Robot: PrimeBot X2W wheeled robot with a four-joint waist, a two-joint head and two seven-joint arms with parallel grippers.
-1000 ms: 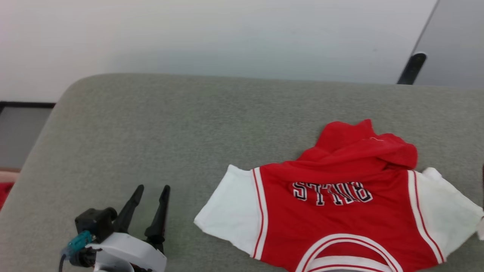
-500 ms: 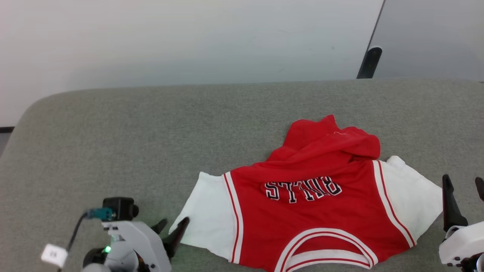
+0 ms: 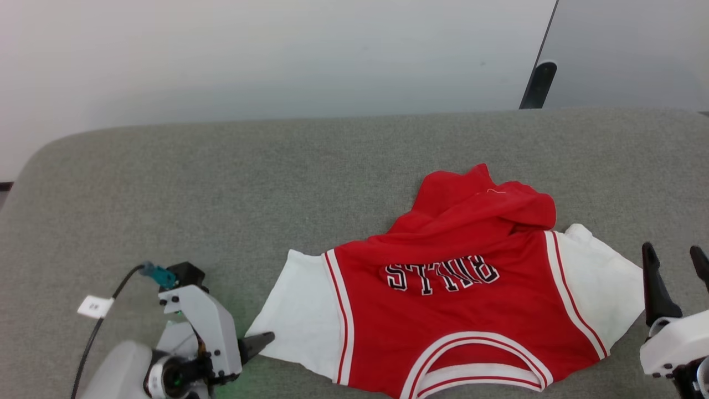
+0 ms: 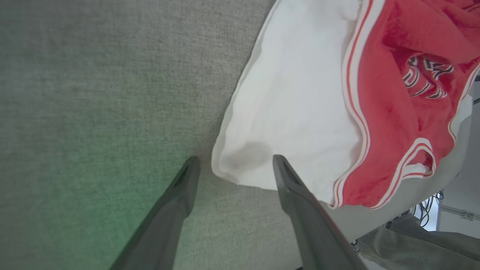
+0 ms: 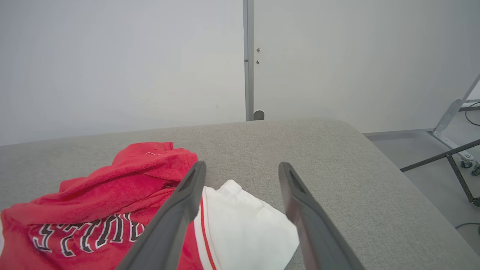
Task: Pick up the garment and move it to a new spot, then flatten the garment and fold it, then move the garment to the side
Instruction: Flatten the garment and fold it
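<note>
The shirt (image 3: 443,299) lay lower centre, upper part bunched over itself; left gripper (image 4: 235,159) and right gripper (image 5: 243,165) were released, bases cut off.

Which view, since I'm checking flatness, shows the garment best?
The head view: the garment lies almost whole, both sleeves and lettering visible. The left wrist view gives one sleeve and some red; the right wrist view, the other sleeve and the bunched part.

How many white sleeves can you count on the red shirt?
2. One sleeve lies on the robot's left, its corner by the left claw; the other sleeve lies on its right, beside the right claw. None hidden.
</note>
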